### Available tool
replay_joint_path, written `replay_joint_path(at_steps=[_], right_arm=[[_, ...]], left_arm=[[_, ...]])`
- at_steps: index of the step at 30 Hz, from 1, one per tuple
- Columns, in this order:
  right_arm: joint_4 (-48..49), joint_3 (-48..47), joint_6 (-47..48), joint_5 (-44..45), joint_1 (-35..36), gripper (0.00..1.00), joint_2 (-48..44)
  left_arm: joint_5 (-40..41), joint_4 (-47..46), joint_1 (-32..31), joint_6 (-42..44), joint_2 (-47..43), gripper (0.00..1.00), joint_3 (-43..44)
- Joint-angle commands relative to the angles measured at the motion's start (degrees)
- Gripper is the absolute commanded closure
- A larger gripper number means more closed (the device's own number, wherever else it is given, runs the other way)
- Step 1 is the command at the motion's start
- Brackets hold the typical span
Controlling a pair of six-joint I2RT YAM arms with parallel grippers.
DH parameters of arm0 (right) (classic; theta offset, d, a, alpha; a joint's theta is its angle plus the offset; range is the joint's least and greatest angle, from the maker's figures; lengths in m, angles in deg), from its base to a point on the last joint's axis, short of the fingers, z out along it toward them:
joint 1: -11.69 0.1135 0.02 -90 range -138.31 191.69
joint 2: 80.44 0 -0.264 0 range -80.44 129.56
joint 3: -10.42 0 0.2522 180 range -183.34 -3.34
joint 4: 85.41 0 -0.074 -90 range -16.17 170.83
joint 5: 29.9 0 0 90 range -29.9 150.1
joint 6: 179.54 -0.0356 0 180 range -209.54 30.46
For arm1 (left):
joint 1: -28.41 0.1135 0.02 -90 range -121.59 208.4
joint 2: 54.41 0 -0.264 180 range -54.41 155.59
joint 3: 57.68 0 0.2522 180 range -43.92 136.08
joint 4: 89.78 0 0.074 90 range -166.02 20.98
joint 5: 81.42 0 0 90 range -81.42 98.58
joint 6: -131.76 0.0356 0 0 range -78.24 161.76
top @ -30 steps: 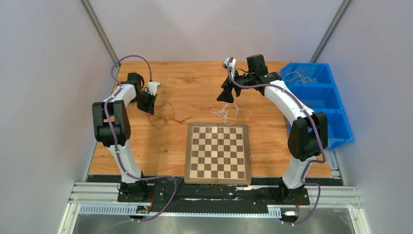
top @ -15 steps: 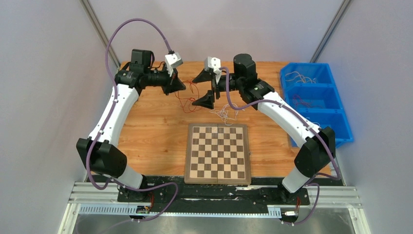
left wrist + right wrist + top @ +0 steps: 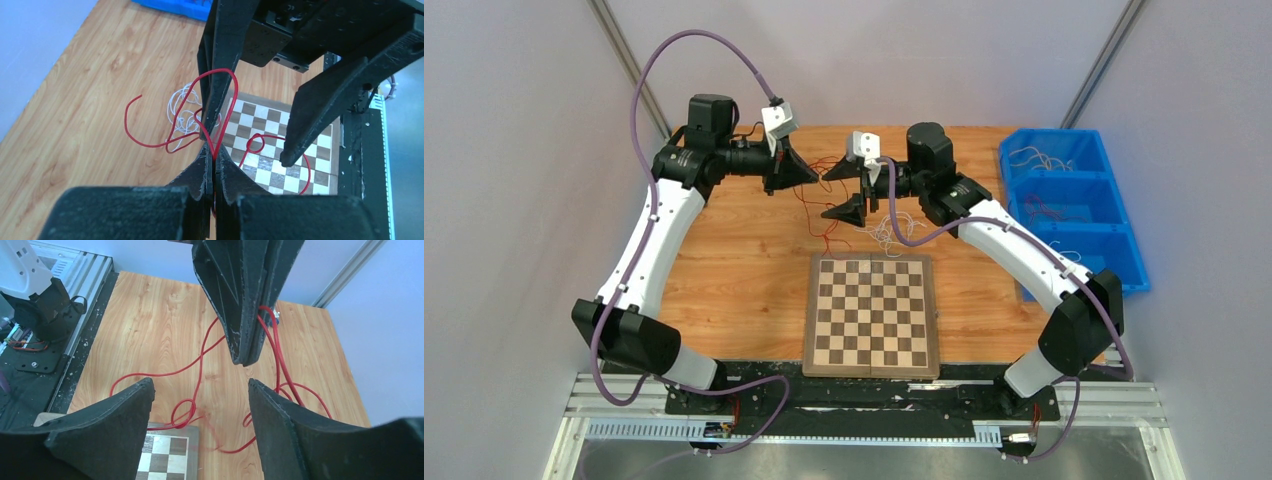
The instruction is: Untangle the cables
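Observation:
My left gripper [image 3: 802, 173] is shut on a thin red cable [image 3: 810, 205] and holds it up above the table's far middle. The cable hangs in loops below it. In the left wrist view the red cable [image 3: 143, 145] rises out of the shut left gripper [image 3: 214, 152] in a tall loop. My right gripper [image 3: 844, 190] faces the left one, open and empty, its fingers on either side of the loop. In the right wrist view the right gripper [image 3: 200, 390] gapes below the red cable [image 3: 150, 374]. A white cable tangle [image 3: 886, 236] lies on the table.
A chessboard [image 3: 871, 315] lies at the near middle of the wooden table [image 3: 724, 280]. A blue bin [image 3: 1114, 250] with three compartments stands at the right edge; thin cables lie in it. The white tangle [image 3: 182, 107] lies just beyond the board.
My left arm has lifted the red cable off the left of the table and swung it to the middle. My right gripper has turned to face it.

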Motion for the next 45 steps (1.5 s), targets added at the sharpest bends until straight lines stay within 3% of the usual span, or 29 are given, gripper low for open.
replay_joint_path(at_steps=[1,7,11,16,18,20,25,28,29,30,31,32,33,34,36,45], right_arm=[[1.28,-0.44,1.42,-1.66,-0.72,0.30,-5.97],[-1.06,-2.05,-0.64,-1.96,0.37,0.25,-11.99],[-1.71,-3.93,1.46,3.23,0.29,0.19,-10.10],[-7.44,-4.86,7.20,6.55,-0.08,0.19,-5.74],[-9.20,-4.61,8.52,6.96,-0.12,0.26,-4.91],[-9.90,-3.92,9.46,6.58,-0.16,0.39,-4.79],[-10.54,-2.82,10.44,7.45,-0.41,0.96,-5.82],[-11.03,-2.71,10.23,7.99,-1.99,1.00,-7.52],[-11.28,-2.89,9.79,8.46,-2.88,1.00,-8.04],[-11.57,-3.25,9.25,8.72,-4.36,1.00,-8.44],[-12.12,-3.78,8.70,8.69,-6.40,1.00,-8.68],[-12.53,-4.41,7.74,8.45,-8.89,1.00,-8.82],[-13.15,-4.97,6.80,7.82,-11.89,1.00,-8.82],[-13.68,-5.79,5.89,6.75,-14.94,1.00,-8.89],[-14.98,-7.59,4.79,4.31,-21.85,1.00,-8.73],[-27.86,-20.08,11.59,-6.09,-52.76,1.00,-3.25]], left_arm=[[-2.14,-1.17,-0.70,-0.63,-2.50,1.00,0.61],[0.25,-0.26,-1.70,-0.11,-1.53,1.00,-0.05],[-0.05,1.55,-3.93,1.72,-1.34,1.00,0.14],[-1.13,1.62,-5.87,1.67,-1.88,1.00,1.30],[-1.24,1.37,-5.96,1.10,-2.18,1.00,1.99],[-1.60,0.85,-6.02,0.49,-2.54,1.00,2.36],[-2.55,-1.22,-6.32,-1.64,-3.48,1.00,1.78],[-2.06,-3.30,-6.32,-2.65,-3.92,0.99,0.93],[-0.72,-4.07,-6.33,-3.30,-3.97,0.93,0.07],[0.06,-5.63,-6.33,-4.47,-4.08,0.70,-0.24],[1.48,-6.72,-6.28,-4.96,-4.10,0.58,-0.75],[2.78,-7.27,-6.32,-6.23,-4.07,0.37,-0.92],[3.44,-8.67,-6.33,-6.93,-4.13,0.29,-1.25],[4.88,-9.43,-6.33,-8.17,-4.16,0.15,-1.43],[7.03,-11.84,-6.26,-9.72,-4.37,0.02,-3.07],[9.26,-15.90,-6.31,-13.70,-2.91,0.00,-6.12]])
